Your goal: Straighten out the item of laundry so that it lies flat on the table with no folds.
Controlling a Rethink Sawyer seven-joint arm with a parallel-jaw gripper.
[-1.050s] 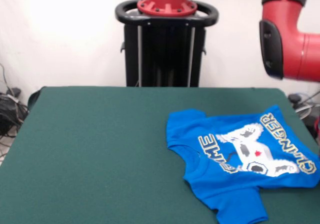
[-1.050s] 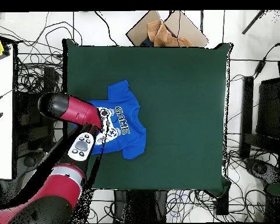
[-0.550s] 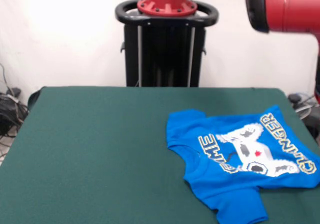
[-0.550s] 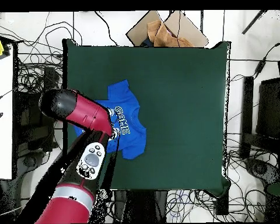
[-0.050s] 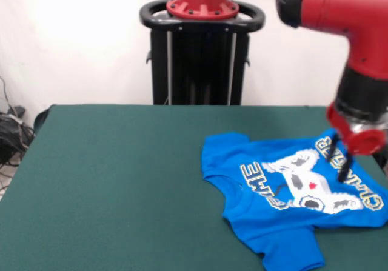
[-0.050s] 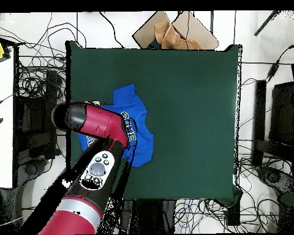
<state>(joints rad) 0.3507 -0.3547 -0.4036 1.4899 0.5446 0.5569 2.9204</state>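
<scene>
One gripper (image 5: 339,159) above the blue T-shirt (image 5: 285,198), hidden overhead.

The red arm (image 5: 339,10) bends down from the upper right in the front view, its black wrist (image 5: 362,95) pointing the gripper (image 5: 339,157) straight down, dark fingers hanging wide apart, nothing between them.

We see the arm (image 5: 339,16) at upper right of the front view: glossy red shell w/ a black end cap, then a black wrist section and a red collar. Below it, thin dark fingers (image 5: 343,162). At top centre, the pedestal (image 5: 202,53): black column, black ring handle, red bolted flange. In the overhead view, lower left, a grey button panel (image 6: 98,169) sits on the arm.
</scene>
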